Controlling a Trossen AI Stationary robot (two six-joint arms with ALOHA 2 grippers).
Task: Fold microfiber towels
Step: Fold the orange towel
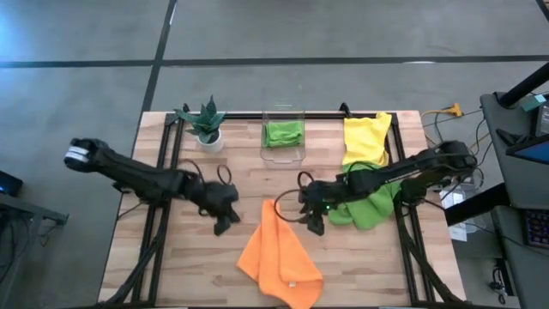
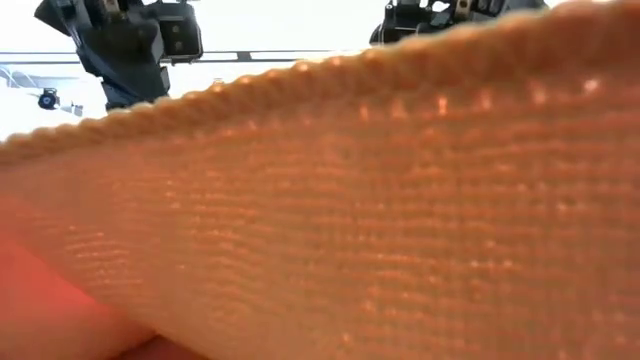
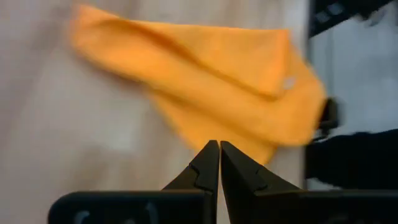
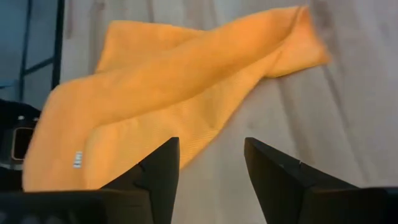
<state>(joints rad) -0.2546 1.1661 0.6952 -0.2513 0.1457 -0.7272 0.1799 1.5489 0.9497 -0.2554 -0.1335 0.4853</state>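
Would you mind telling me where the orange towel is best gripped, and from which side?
Probably at the narrow top corner of the orange towel, nearest the open right pincer, coming from above on the right. The cloth lies crumpled and tapers to that point, so there's a single edge to pinch; lower down it bunches into overlapping layers.

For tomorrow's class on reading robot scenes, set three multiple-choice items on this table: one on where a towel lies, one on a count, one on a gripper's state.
1. Where is the folded green towel?
A. in the clear bin
B. under the plant
C. held by the left gripper

2. How many towels show in the high view?
A. two
B. four
C. six

3. How does the right gripper stand?
A. shut on the orange towel
B. open, holding nothing
C. out of view

Key: 1 A, the green towel lies inside the bin. 2 B, two green, one yellow towel, one orange towel. 3 B, the right gripper shows a gap between its fingers above the table.
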